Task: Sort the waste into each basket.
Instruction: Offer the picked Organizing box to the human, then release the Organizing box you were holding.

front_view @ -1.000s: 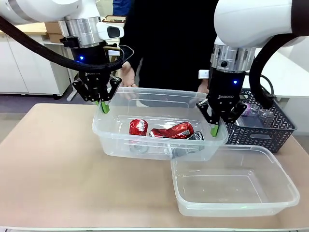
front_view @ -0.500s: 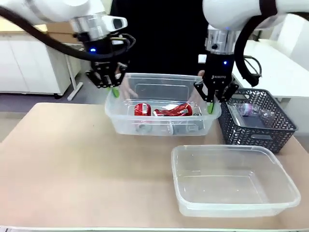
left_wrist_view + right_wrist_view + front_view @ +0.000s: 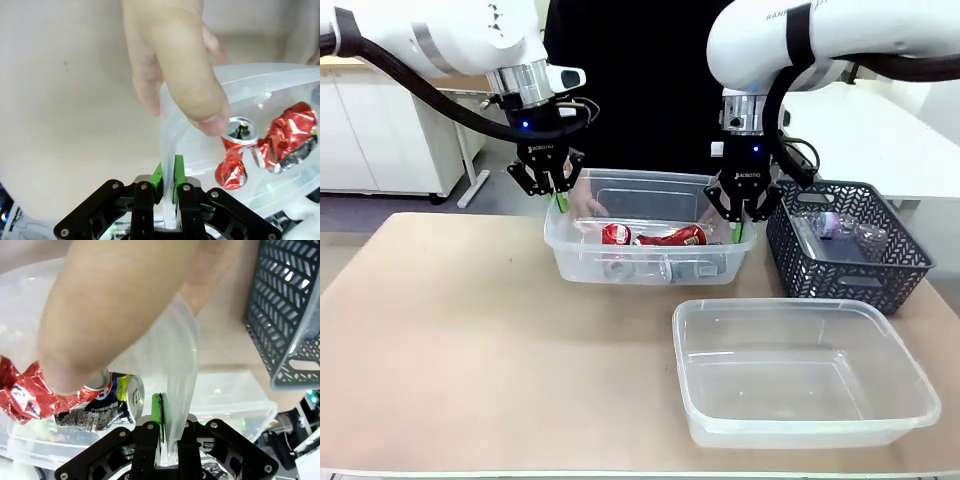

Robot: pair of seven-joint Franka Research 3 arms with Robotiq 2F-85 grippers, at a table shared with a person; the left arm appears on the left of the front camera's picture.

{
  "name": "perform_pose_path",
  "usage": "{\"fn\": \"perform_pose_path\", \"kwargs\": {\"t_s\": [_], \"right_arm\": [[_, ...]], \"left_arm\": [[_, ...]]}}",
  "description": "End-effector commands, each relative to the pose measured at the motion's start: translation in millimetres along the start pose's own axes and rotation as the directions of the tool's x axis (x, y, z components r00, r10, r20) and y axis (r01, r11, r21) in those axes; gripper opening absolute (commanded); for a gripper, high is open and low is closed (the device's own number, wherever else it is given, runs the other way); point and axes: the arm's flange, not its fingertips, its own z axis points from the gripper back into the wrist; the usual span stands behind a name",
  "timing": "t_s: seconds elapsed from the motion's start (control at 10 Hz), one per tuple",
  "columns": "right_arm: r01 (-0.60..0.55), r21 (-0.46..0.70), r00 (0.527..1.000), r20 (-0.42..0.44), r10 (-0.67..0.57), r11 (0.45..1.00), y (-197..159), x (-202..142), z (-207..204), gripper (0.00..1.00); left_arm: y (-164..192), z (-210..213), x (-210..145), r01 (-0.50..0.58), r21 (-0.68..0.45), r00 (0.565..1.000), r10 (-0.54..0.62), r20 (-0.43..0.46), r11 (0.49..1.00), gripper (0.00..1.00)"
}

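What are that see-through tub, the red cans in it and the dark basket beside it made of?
The tub looks like thin, glossy clear plastic: the cans show through its walls. The cans seem thin metal, shiny red and silver, crumpled into sharp creases. The basket is probably moulded plastic, matt dark blue-grey, with an even lattice wall.

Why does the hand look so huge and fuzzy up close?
Left wrist view: the hand is right by the lens, so it looks big and soft. Right wrist view: same for the other hand. Front view: sharp, with faint glare on the empty tub.
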Motion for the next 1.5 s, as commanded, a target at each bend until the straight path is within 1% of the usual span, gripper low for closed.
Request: {"fn": "perform_pose_path", "kwargs": {"t_s": [0.0,0.7,0.8,0.9,1.0,1.1,1.2,1.3,1.4], "right_arm": [[0.002,-0.028,1.0,0.005,-0.002,1.0,-1.1,-1.1,-0.2,0.05],[0.002,-0.028,1.0,0.005,-0.002,1.0,-1.1,-1.1,-0.2,0.05],[0.006,-0.007,1.0,0.002,-0.006,1.0,-3.5,-1.2,3.4,0.05],[0.025,0.068,0.999,0.022,-0.026,0.997,-21.6,-9.1,6.6,0.65],[0.054,0.119,0.994,0.084,-0.064,0.991,-31.1,-16.7,10.7,0.64],[0.066,0.159,0.984,0.153,-0.091,0.985,-33.7,-21.7,15.2,1.0],[0.062,0.2,0.971,0.213,-0.105,0.978,-35.5,-24.3,18.5,0.66],[0.055,0.247,0.951,0.283,-0.126,0.967,-38.7,-27.5,21.8,1.0],[0.013,0.308,0.916,0.378,-0.135,0.951,-45.9,-33.2,26.9,1.0]], "left_arm": [[-11.6,16.7,-10.4,0.011,-0.024,0.999,-0.01,0.046,1.0,0.06],[-11.6,16.7,-10.4,0.011,-0.024,0.999,-0.01,0.046,1.0,0.06],[-5.2,9.2,-4.6,0.012,0.004,1.0,-0.012,0.021,1.0,0.06],[-6.0,12.1,-5.7,0.049,-0.035,0.999,-0.048,0.011,0.998,0.64],[-8.7,15.0,-6.7,0.052,-0.046,0.998,-0.052,0.02,0.998,0.64],[-9.1,17.5,-7.9,0.049,-0.04,0.999,-0.048,0.022,0.998,1.0],[-6.2,21.1,-10.6,0.045,-0.041,0.999,-0.044,0.019,0.998,0.68],[-1.5,26.0,-14.6,0.042,-0.057,0.999,-0.041,0.015,0.997,1.0],[4.4,34.8,-21.2,0.026,-0.069,0.999,-0.024,0.037,0.997,1.0]]}}
